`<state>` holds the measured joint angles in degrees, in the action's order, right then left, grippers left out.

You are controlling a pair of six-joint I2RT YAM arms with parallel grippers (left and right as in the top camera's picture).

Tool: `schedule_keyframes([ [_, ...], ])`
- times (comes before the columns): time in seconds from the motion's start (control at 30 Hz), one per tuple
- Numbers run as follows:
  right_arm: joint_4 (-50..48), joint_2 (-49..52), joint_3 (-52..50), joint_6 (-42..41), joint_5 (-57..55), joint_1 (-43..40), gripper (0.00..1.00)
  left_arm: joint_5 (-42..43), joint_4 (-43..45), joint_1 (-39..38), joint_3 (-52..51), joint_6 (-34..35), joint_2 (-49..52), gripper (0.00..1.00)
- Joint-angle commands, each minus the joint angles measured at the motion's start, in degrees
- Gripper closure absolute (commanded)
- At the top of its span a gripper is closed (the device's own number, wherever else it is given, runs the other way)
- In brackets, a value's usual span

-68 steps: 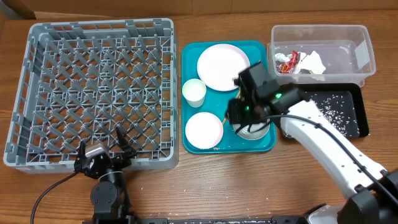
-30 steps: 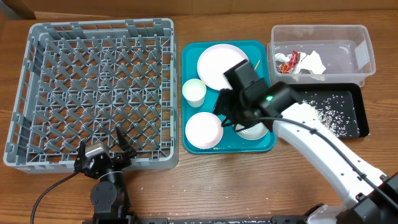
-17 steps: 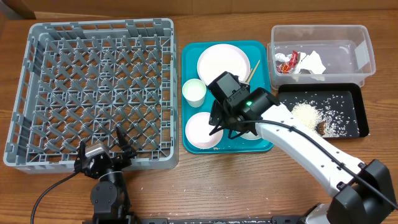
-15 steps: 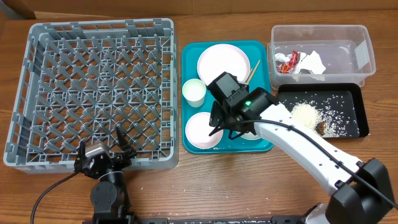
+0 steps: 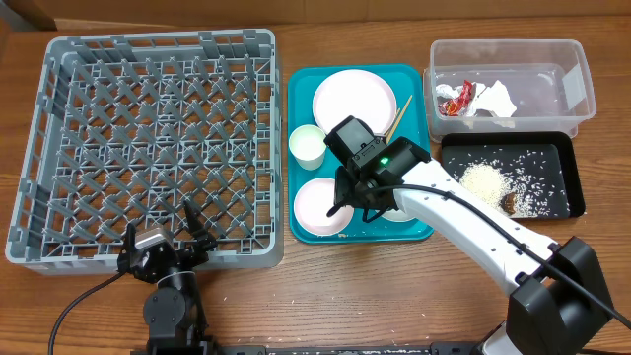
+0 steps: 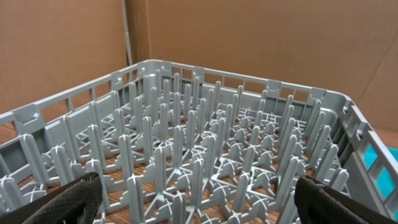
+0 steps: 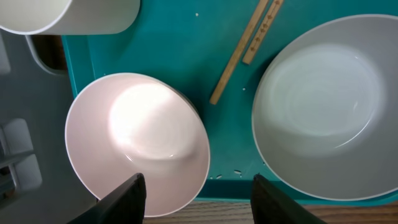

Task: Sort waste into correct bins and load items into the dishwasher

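- The left bowl sits in the near-left corner of the teal tray. Its right rim lies between the spread, empty fingers of the right gripper, and its bulk is toward the rack-side finger.
- Your right arm is nearer. The left gripper rests splayed and empty at the dish rack.
- Count: this bowl plus a second bowl, one cup, one plate, one chopstick pair.

A large square grey plastic dish rack, a teal rectangular tray, a clear plastic rectangular tub and a shallow black rectangular tray are carried side by side on a brown wooden table.
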<state>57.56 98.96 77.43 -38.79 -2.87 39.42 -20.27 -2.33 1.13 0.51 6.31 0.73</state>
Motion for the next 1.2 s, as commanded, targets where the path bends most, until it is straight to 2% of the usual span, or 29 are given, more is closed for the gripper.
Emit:
schedule_keyframes([
  [0.0,-0.66,-0.13,-0.22,1.60,0.20,0.00,0.44,2.08,1.09,-0.07,0.50,1.05,-0.48,0.00],
  [0.13,-0.66,-0.13,-0.22,1.57,0.26,0.00,0.43,3.82,0.00,-0.07,4.09,1.03,-0.48,0.00],
  [0.33,-0.98,-0.13,-0.22,1.55,0.87,0.00,0.43,5.64,-9.97,-0.07,13.88,3.87,-0.46,0.00],
  [0.5,-1.97,-0.13,-0.22,1.57,1.64,0.00,0.43,6.91,-14.49,-0.07,20.59,5.79,-0.33,0.00],
  [0.57,-2.10,-0.13,-0.20,1.55,1.66,0.00,0.43,9.92,-16.98,-0.07,23.58,6.23,1.09,0.00],
  [0.63,-2.38,-0.15,-0.02,1.57,1.64,-0.09,0.43,13.51,-19.87,-0.07,27.04,7.08,4.85,0.00],
  [0.73,-2.84,-0.15,1.40,1.57,1.68,-0.52,0.42,18.47,-24.13,-0.07,35.71,6.97,17.53,0.00],
  [0.83,-9.03,-0.15,2.69,1.51,1.70,-1.01,0.43,21.24,-29.90,-0.07,48.26,6.54,31.93,0.00],
  [0.87,-12.74,0.17,2.69,0.74,1.66,-1.22,0.43,21.44,-34.58,-0.07,55.67,6.56,38.34,0.00],
  [1.0,-21.62,3.43,2.69,-3.28,1.66,-1.97,0.43,21.31,-49.99,-0.04,74.23,6.51,52.37,0.00],
  [1.07,-25.29,6.40,2.69,-3.43,1.66,-2.45,0.44,21.35,-54.18,-0.02,78.82,6.54,56.28,0.00],
  [1.17,-28.74,10.08,2.69,-3.39,1.16,-3.04,0.46,21.38,-56.76,-0.02,79.45,6.56,61.11,0.00],
])
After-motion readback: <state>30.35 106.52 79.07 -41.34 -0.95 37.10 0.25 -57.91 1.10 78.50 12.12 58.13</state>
